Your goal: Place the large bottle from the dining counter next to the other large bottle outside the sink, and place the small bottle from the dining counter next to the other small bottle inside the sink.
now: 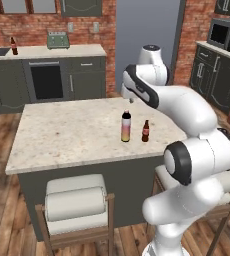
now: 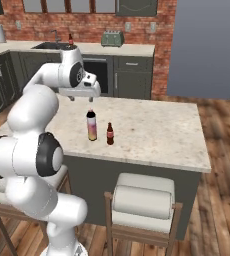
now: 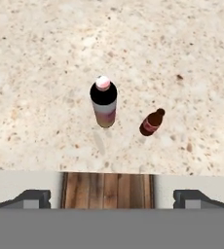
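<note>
end effector [image 2: 82, 97] jaws wide apart, empty, hovering above large bottle [image 1: 126, 126] standing beside small bottle [image 1: 145, 131] on table [image 1: 62, 135]. tall, rigid, probably slick and tippy; grab mid-body.

We see two cushioned stools: one [image 1: 76, 202] stands at the near side of the island in the left base view, the other [image 2: 143, 202] in the right base view. A pale green toaster [image 1: 58, 40] sits on the back table against the red brick wall [image 1: 32, 27]. Below it, a dark oven [image 1: 46, 80] sits among grey cabinets [image 1: 87, 77]. A microwave [image 1: 226, 34] rests on the side table at right. Wood planks cover the floor [image 2: 222, 145].
</note>
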